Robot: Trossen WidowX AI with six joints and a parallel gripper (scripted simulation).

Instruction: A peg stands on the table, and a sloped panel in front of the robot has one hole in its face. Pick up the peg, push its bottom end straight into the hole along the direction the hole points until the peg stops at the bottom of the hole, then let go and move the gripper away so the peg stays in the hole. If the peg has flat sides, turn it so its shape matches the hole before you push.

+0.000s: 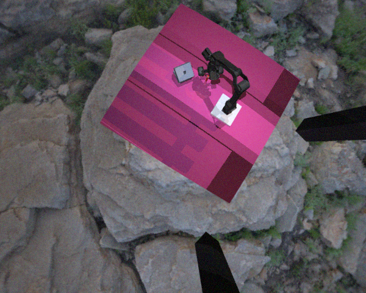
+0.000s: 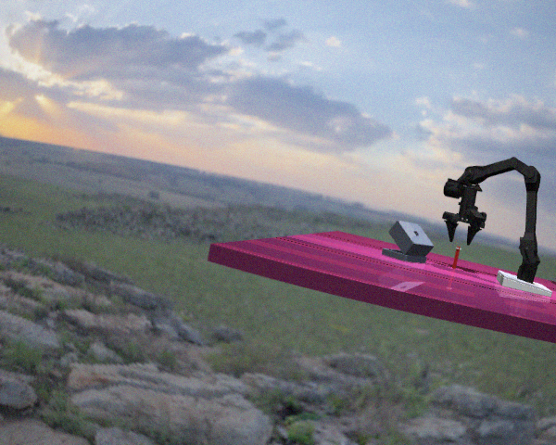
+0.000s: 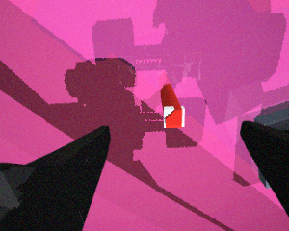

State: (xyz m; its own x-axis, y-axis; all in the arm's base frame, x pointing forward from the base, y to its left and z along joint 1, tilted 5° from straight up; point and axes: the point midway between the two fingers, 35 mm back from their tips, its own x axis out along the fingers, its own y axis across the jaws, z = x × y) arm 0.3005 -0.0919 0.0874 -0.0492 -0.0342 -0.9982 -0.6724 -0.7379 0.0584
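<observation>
A slim red peg point(image 1: 207, 77) point(image 2: 456, 259) point(image 3: 170, 97) stands upright on the table. Its end looks square-edged, with white patches, in the wrist view. My gripper point(image 2: 460, 241) point(image 3: 174, 129) is open and empty, pointing down above the peg. In the wrist view the peg's top shows between the two spread fingertips. In the exterior view the fingertips are a little above the peg's top. The grey sloped panel point(image 1: 179, 74) point(image 2: 423, 243) stands beyond the peg, with one small dark hole point(image 1: 184, 72) point(image 2: 416, 233) in its face.
The panel's dark base point(image 2: 402, 256) rests on the pink striped table point(image 1: 164, 126) point(image 2: 316, 273). Part of the panel assembly shows at the right edge of the wrist view. The arm's white base plate point(image 1: 230, 121) point(image 2: 508, 281) is on the peg's other side from the panel.
</observation>
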